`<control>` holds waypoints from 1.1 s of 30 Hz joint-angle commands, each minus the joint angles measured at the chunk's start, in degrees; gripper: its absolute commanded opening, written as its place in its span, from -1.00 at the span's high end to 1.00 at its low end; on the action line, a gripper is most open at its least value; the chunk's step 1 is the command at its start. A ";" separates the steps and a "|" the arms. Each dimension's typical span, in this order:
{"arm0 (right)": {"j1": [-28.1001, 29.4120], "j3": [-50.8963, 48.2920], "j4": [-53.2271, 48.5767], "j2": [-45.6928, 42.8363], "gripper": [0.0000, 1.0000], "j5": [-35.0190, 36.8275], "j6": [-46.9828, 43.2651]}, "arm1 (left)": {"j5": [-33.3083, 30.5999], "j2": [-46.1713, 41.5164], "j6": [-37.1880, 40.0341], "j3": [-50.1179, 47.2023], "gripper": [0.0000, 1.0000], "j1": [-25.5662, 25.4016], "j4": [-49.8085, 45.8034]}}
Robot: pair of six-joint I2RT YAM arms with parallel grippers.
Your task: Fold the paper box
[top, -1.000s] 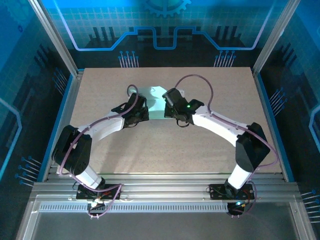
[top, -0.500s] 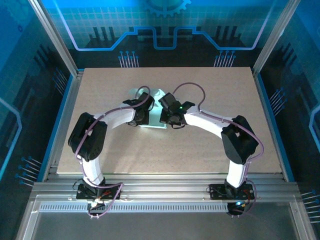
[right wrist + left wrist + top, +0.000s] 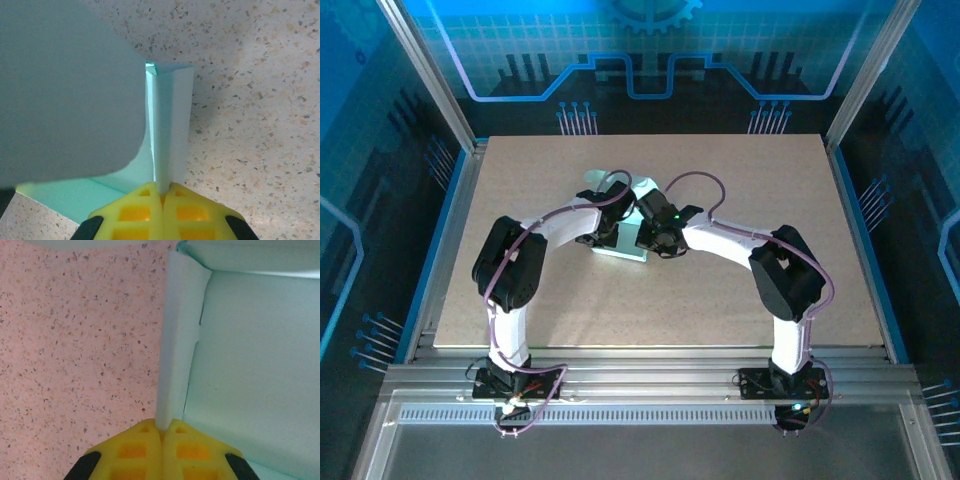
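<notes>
The paper box (image 3: 622, 250) is pale mint-blue card lying at the table's middle, between the two wrists, with flaps sticking out behind them. My left gripper (image 3: 164, 427) is shut on the box's raised left side wall (image 3: 177, 335); the wall stands upright beside the flat base panel (image 3: 250, 370). My right gripper (image 3: 163, 189) is shut on the raised right side wall (image 3: 170, 120), with the base panel (image 3: 75, 197) to its left. A large rounded flap (image 3: 65, 95) hangs blurred across the right wrist view. From above, both grippers (image 3: 608, 232) (image 3: 655, 236) meet over the box.
The speckled tabletop (image 3: 720, 290) stretches open all round the box. Metal frame rails (image 3: 650, 375) run along the near edge, and blue panels wall in the sides and back.
Both arms have drawn in toward each other and toward the near edge, bringing the box's side walls with them. The box now looks narrower from above.
</notes>
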 commanded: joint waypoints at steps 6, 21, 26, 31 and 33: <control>-0.65 -2.41 2.32 -0.66 1.00 -3.32 0.45 | 2.64 -2.22 0.52 -1.33 0.53 0.01 0.31; -2.60 -3.51 1.48 -1.64 1.00 -1.52 -0.73 | 3.44 -14.67 -0.06 -4.63 -0.10 1.24 0.75; -3.52 -3.26 0.96 -1.76 1.00 -2.11 -2.43 | 14.13 -21.69 -1.84 -12.98 -0.62 7.04 8.00; -4.75 -3.16 0.96 -1.89 1.00 -4.69 -4.45 | 27.83 -27.82 -5.47 -23.14 -0.98 14.02 19.79; -5.13 -3.05 0.88 -1.79 1.00 -5.52 -5.12 | 32.71 -28.19 -6.70 -25.80 -0.98 15.67 24.49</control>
